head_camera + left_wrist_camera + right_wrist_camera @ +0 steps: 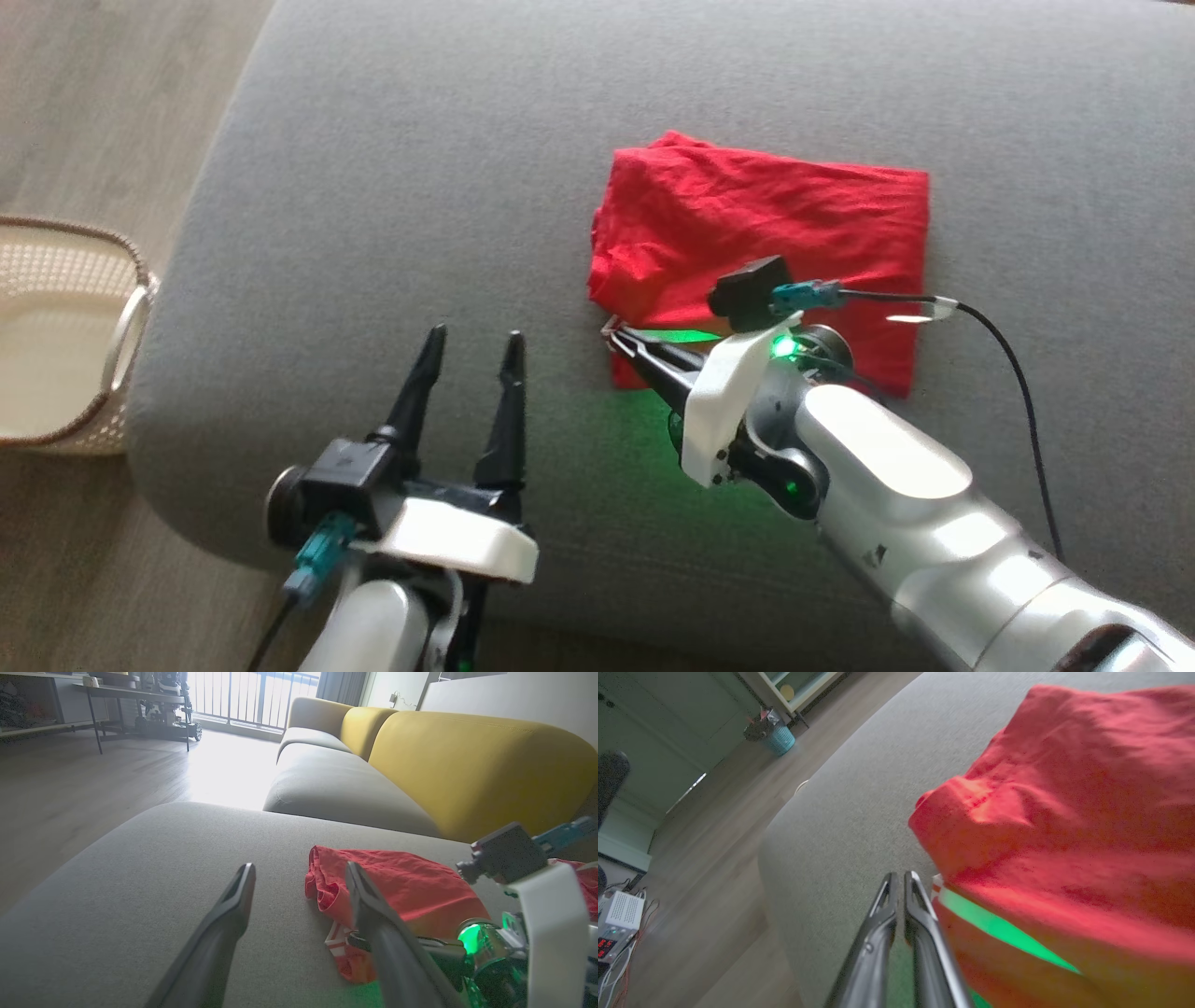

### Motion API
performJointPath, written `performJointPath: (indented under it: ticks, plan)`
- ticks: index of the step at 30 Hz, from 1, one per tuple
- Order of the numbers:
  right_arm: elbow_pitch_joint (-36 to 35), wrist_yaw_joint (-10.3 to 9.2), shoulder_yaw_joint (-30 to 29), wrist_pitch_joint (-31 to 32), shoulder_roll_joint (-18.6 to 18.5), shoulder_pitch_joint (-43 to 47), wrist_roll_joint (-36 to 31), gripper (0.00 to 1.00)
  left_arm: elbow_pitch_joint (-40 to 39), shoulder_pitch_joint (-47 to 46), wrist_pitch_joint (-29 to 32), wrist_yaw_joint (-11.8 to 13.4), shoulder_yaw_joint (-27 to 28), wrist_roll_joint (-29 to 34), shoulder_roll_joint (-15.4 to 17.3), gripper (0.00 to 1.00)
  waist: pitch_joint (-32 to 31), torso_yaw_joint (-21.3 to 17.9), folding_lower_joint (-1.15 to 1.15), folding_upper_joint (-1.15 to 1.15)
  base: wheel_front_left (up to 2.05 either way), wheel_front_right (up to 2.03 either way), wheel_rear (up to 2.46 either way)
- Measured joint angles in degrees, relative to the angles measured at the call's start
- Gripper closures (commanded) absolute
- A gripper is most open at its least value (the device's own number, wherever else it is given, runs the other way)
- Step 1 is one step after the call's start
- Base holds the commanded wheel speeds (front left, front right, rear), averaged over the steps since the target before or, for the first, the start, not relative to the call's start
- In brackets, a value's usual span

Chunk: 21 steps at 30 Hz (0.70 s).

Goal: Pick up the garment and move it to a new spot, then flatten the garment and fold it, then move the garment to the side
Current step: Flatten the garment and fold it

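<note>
Currently the red garment [766,233] lies folded in a rough rectangle on the grey sofa cushion [420,187], right of centre in the head view. Its long axis runs left to right, with a striped hem at the near-left corner. Right pincer [611,329] is closed, tips at that hem; whether cloth is caught cannot be told. Left pincer [475,336] is open, its 2 fingers apart, left of the garment and clear of it.
</note>
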Motion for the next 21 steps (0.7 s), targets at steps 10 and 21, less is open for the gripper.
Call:
performJointPath:
  ticks: [10,21]
  plan:
    - [-1.0,0.00,-7.6,-14.1,-2.8,0.4,-5.7,0.00,-0.4,2.9,0.0,0.5,3.6,-0.6,0.0,0.00,-2.5,-5.4,0.00,0.00,0.00,0.00,0.00]
    - [-23.0,0.00,-39.4,-15.3,-1.7,20.9,-30.0,0.00,-2.1,7.6,0.0,0.4,9.6,-0.3,0.1,0.00,-6.3,-10.7,0.00,0.00,0.00,0.00,0.00]
